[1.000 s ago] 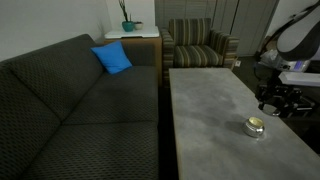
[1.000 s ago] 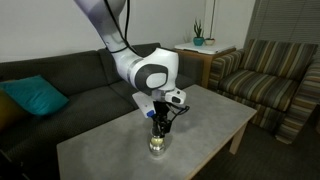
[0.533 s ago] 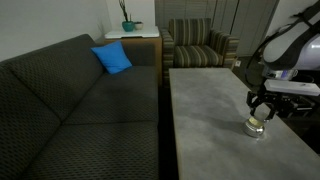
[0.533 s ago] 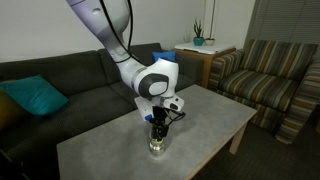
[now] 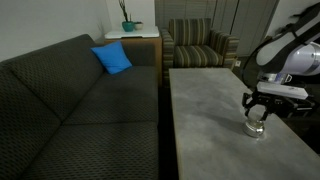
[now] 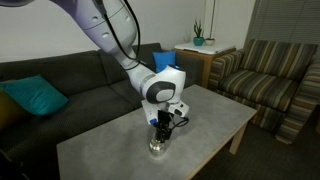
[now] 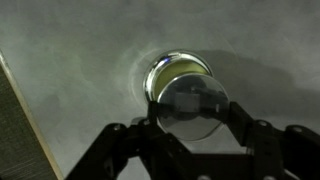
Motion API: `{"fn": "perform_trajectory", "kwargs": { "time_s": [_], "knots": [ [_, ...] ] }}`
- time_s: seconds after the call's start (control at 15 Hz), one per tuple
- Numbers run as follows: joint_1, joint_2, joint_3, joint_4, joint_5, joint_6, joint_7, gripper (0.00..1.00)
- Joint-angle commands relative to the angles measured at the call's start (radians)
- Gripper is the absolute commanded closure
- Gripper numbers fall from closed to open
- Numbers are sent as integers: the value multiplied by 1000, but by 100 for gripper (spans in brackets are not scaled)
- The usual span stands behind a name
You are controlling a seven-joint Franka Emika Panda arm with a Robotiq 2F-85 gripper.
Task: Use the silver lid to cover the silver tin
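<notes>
On the grey table, toward one long edge, the gripper pinches the silver lid by its rim, just over the silver tin. The lid looks off-centre, so centre it, keep it level, then lower before letting go.

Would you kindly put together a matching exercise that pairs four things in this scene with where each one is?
Things:
1. lid
2. tin
3. cushion
4. plant

Places:
A. on the sofa
B. on the side table
C. held in the gripper
D. standing on the grey table

Pairs: 1-C, 2-D, 3-A, 4-B
</notes>
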Motion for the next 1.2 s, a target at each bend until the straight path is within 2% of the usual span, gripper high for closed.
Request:
{"fn": "perform_trajectory", "kwargs": {
  "time_s": [0.0,0.27,0.53,0.8,1.13],
  "knots": [
    [-11,51,9,89,3,-75,12,56],
    [-16,72,6,125,3,-119,18,56],
    [-11,66,-7,113,5,-133,38,56],
    [3,57,-32,87,0,-109,108,56],
    [-6,56,-30,76,16,-45,163,56]
  ]
}}
